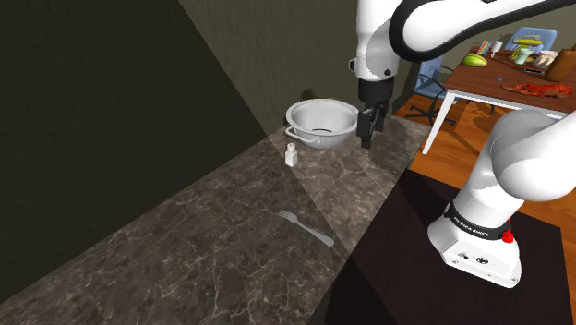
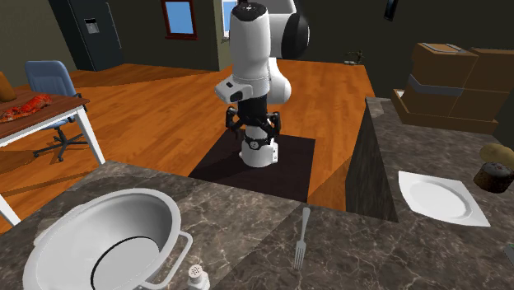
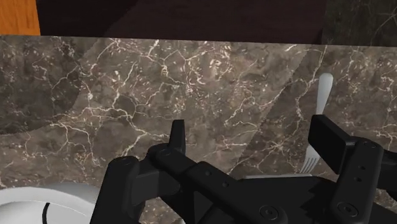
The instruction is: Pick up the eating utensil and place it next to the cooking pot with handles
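The fork (image 1: 306, 227) is laid flat on the tabletop (image 1: 185, 249), nearest in the shoulder view, with its handle directed toward the tabletop edge. Farther back, a shaker (image 1: 292, 154) is stood just in front of the pot (image 1: 320, 121). The jaws are held apart and empty above the tabletop beside the pot, well apart from the fork.

Hazards: the thin, flat fork may be pinched off-centre and dropped, or pushed along the surface. The shaker may be toppled during placement.
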You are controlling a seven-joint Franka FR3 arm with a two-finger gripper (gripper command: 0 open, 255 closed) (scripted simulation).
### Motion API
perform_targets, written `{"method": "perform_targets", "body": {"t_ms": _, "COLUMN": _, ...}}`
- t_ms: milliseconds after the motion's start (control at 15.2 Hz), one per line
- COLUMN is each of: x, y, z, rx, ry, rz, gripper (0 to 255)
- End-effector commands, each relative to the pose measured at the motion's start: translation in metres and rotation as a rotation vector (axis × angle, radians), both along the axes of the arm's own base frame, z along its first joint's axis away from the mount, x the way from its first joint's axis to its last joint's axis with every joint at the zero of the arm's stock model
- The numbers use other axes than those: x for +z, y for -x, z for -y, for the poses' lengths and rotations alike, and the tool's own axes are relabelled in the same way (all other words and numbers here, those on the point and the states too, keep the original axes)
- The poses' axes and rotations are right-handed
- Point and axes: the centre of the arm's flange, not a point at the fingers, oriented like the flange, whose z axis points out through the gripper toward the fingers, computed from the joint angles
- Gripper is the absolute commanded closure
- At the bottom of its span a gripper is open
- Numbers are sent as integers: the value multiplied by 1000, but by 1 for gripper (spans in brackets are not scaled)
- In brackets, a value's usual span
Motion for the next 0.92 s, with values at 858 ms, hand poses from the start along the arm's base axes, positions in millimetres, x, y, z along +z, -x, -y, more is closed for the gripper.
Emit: {"method": "perform_targets", "body": {"t_ms": 858, "x": -144, "y": -50, "z": -120, "rx": -10, "ry": -24, "rz": 10, "gripper": 0}}
